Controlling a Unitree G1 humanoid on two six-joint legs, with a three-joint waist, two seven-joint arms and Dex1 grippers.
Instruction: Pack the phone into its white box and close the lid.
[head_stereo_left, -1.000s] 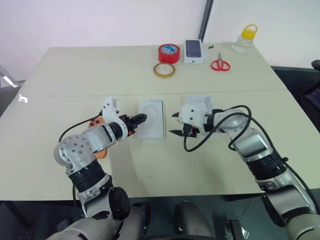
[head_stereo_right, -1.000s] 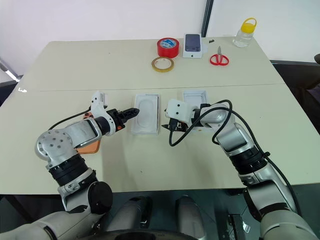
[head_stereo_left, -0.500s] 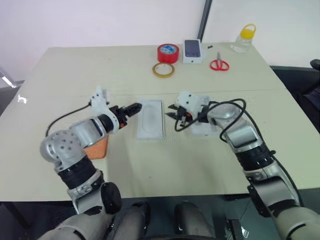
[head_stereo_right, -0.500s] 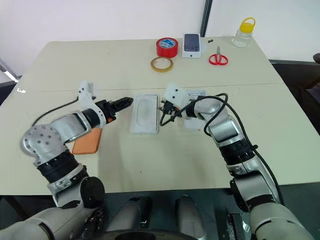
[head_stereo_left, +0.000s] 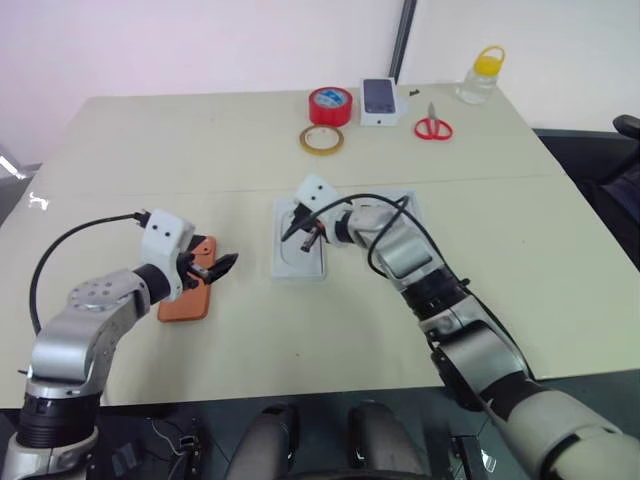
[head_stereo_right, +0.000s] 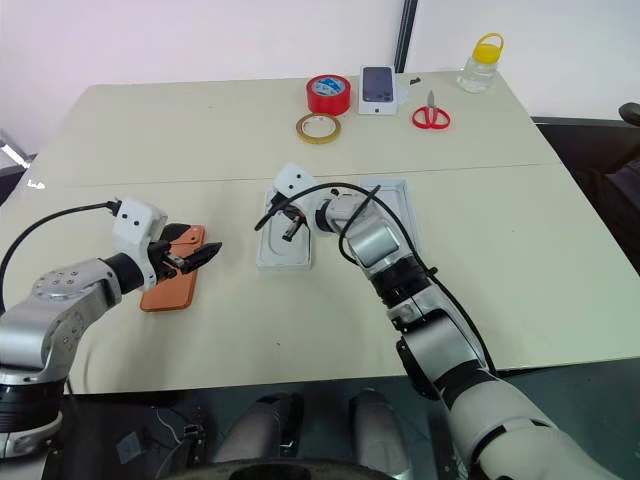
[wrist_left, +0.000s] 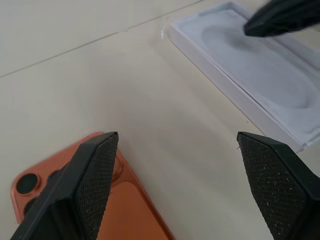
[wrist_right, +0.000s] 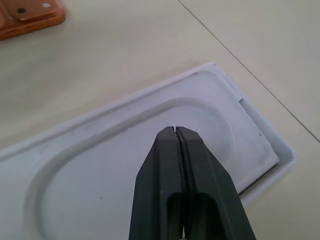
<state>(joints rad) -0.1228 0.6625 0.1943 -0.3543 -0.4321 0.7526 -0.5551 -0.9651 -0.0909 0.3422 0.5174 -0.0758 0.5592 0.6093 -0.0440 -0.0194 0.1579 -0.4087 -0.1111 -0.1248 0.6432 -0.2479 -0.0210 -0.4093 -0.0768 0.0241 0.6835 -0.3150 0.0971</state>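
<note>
The left claw (head_stereo_left: 222, 266) hovers low over the tabletop (head_stereo_left: 150, 150), fingers spread wide with nothing between them, its forearm bent in from the left edge. The phone (head_stereo_left: 188, 293) lies back-up just behind and beneath that claw, its far end partly hidden by the wrist housing; in the left wrist view one finger overlaps the phone's lens corner.

Well to the right of the left claw, the white box (head_stereo_left: 299, 252) lies open on the tabletop. The right claw (wrist_right: 181, 137) sits over it, fingers pressed together and gripping nothing; whether the tips touch the moulded white insert inside cannot be made out. The right arm reaches forward and across to the left, its forearm covering much of a second white tray, probably the lid (head_stereo_left: 408, 207), just right of that claw.

Far beyond both claws stand two tape rolls, a small box, scissors and a jar.
</note>
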